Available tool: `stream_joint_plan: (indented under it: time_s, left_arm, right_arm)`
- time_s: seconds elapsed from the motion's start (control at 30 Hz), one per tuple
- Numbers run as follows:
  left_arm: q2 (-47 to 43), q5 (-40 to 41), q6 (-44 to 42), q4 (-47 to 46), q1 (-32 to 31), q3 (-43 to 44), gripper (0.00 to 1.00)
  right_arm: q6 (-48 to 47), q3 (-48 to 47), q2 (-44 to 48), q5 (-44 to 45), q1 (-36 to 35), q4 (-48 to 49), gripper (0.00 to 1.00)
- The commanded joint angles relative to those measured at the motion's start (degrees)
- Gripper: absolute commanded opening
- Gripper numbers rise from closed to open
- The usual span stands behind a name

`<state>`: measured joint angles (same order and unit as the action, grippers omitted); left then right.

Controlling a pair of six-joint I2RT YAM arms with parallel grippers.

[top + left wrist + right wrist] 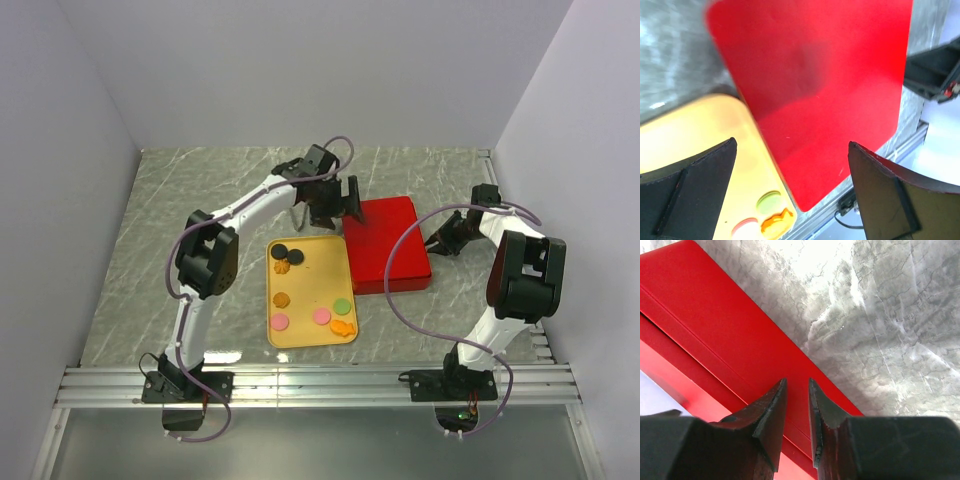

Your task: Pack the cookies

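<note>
Red box (390,245) was shut beside the tray (315,270) of cookies (282,299); left gripper (790,147) was spread wide, right gripper (796,381) barely parted, empty. Box could be shoved if approached low.

A tray (315,275) and a box (390,245) are set side by side at the frame's centre, seen from above.
The cookies (321,316) are scattered on the tray, mostly along its left and lower parts. The box is placed just right of the tray, slightly higher in the frame, both resting on the table (200,190).
</note>
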<state>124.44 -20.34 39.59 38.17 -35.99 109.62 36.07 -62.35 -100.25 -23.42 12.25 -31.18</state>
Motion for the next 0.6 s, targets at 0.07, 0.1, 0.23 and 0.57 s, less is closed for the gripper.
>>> stream_joint_plan:
  time_s: [0.07,0.1,0.23,0.57]
  left_arm:
    - [0.4,3.8,-1.7,2.8,2.7,6.0,0.95]
    - [1.0,4.2,-1.7,3.0,3.1,7.0,0.93]
    - [5.8,5.5,-2.3,5.2,4.3,15.0,0.66]
    - [13.8,9.3,-0.8,8.5,5.9,24.8,0.48]
  right_arm:
    - [-1.4,-1.4,3.1,-0.8,-0.6,-3.0,0.31]
    - [-1.5,-1.2,3.1,-0.5,-0.6,-3.0,0.29]
    - [-2.0,-0.8,3.7,0.3,-0.6,-3.5,0.26]
    - [-3.0,0.8,3.9,1.7,-0.6,-4.1,0.22]
